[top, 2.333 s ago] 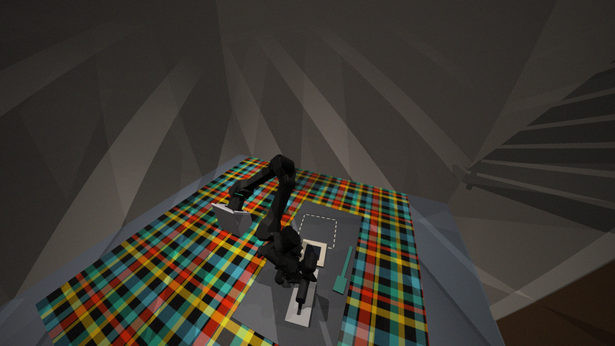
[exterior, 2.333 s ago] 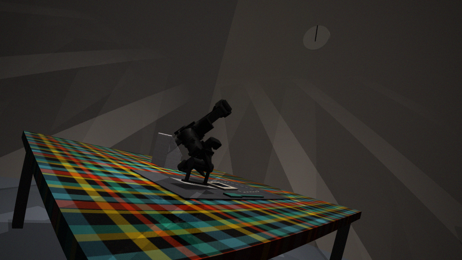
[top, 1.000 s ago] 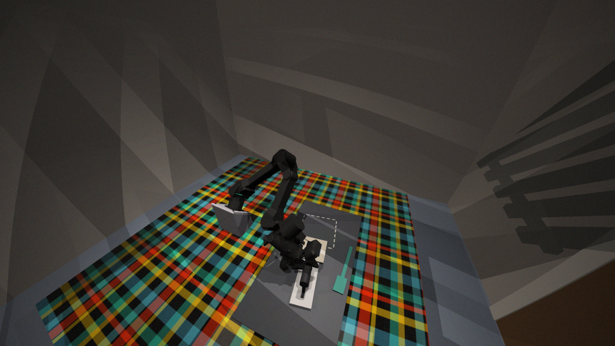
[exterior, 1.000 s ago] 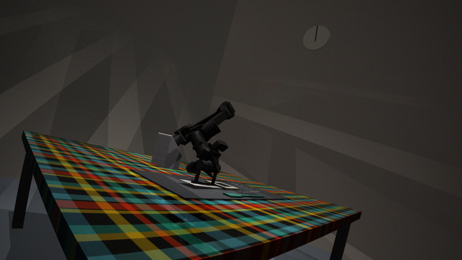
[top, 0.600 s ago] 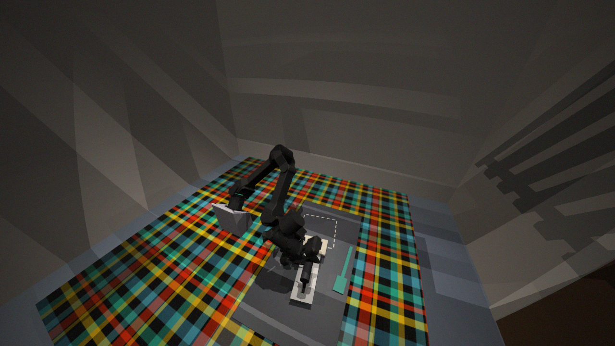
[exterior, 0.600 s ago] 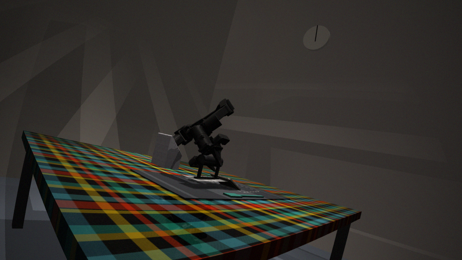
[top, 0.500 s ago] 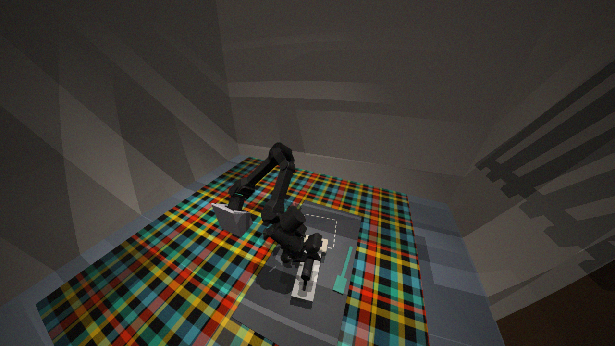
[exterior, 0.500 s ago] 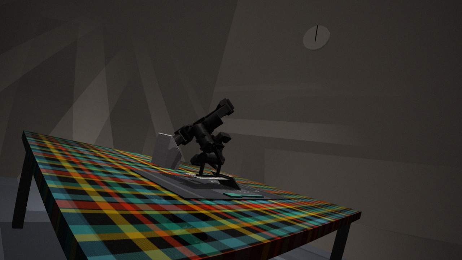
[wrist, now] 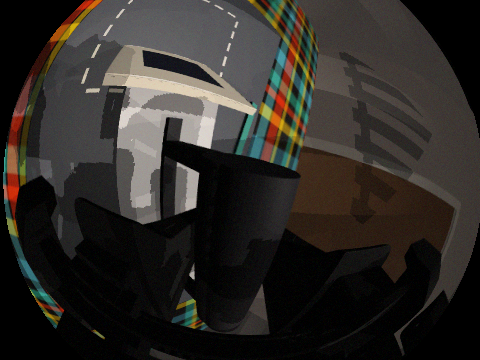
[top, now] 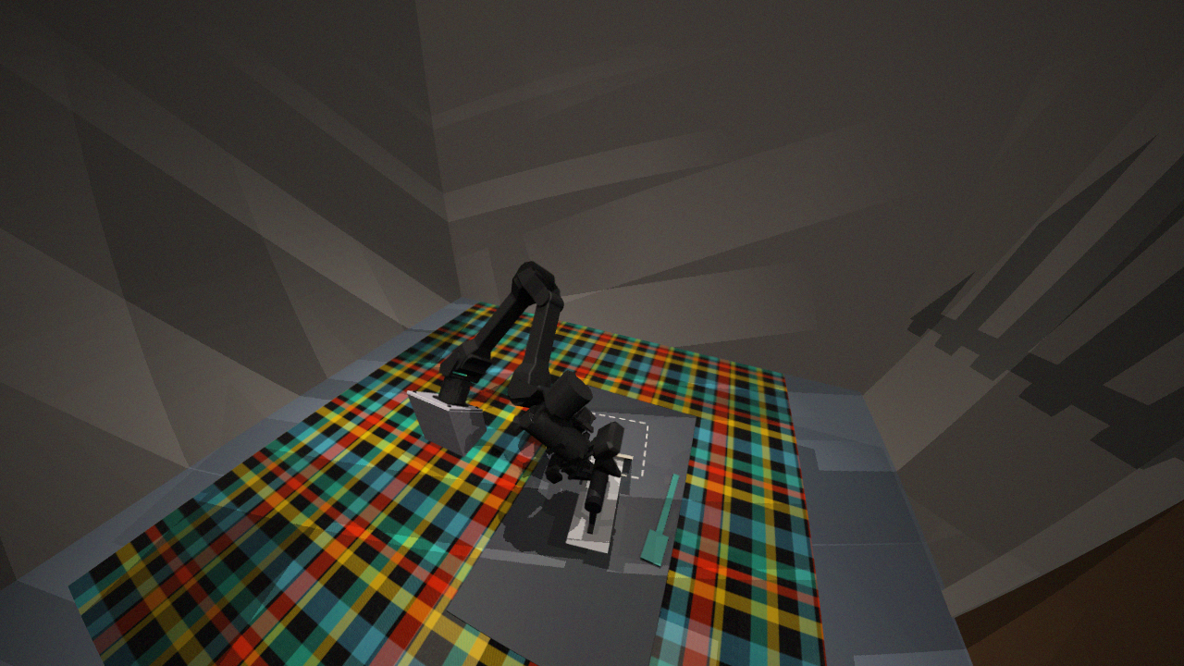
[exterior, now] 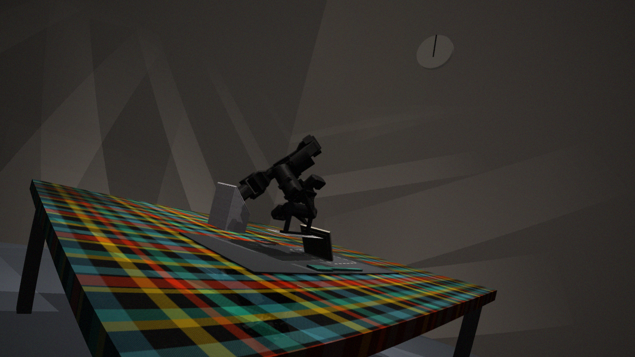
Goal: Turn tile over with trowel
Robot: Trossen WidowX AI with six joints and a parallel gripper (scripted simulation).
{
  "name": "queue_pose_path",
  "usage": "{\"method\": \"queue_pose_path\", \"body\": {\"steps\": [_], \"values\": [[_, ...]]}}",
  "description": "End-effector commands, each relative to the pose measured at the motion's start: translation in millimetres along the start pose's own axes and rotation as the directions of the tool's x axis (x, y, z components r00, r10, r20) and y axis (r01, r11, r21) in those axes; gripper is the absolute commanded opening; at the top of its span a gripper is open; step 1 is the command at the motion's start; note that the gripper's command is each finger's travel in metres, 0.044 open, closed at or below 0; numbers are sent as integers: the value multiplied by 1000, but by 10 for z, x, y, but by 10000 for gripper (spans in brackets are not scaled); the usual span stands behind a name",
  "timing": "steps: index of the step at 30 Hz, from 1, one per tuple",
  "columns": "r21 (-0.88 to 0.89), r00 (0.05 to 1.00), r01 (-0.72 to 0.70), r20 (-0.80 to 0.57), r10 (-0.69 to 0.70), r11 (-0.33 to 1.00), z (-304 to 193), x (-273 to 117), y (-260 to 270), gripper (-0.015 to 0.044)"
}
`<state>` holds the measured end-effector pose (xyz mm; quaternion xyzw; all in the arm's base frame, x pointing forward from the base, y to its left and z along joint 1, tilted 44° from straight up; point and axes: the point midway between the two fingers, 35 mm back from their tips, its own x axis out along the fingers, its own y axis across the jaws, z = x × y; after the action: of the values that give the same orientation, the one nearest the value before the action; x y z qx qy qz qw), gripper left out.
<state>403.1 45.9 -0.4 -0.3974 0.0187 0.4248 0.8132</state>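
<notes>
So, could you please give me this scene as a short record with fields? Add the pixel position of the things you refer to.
gripper: shut on the trowel (top: 604, 520) (exterior: 316, 236) (wrist: 142, 145); the gripper (top: 599, 470) (exterior: 295, 210) (wrist: 234, 216) is above the mat (top: 562, 596) (exterior: 230, 253) (wrist: 170, 20)
tile: tipped up steeply, not flat
tile_position: the tile (top: 626, 456) (exterior: 317, 245) (wrist: 175, 70) is at the blade's far end, near one side of the outline (top: 647, 438) (exterior: 346, 263) (wrist: 230, 46)
marked_side: dark mark partly visible in the wrist view
green_spatula: the spatula (top: 654, 547) (exterior: 333, 268) (wrist: 245, 132) lies on the mat, not held
turn_finished: no
trowel_released: no
</notes>
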Motion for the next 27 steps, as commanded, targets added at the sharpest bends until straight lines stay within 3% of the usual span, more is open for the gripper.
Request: {"method": "queue_pose_path", "body": {"steps": [1,27], "values": [[-3,1000,6,-1,-6,1000,124,-22,-42,0],[1,1000,6,1,-6,1000,624,76,74,0]]}}
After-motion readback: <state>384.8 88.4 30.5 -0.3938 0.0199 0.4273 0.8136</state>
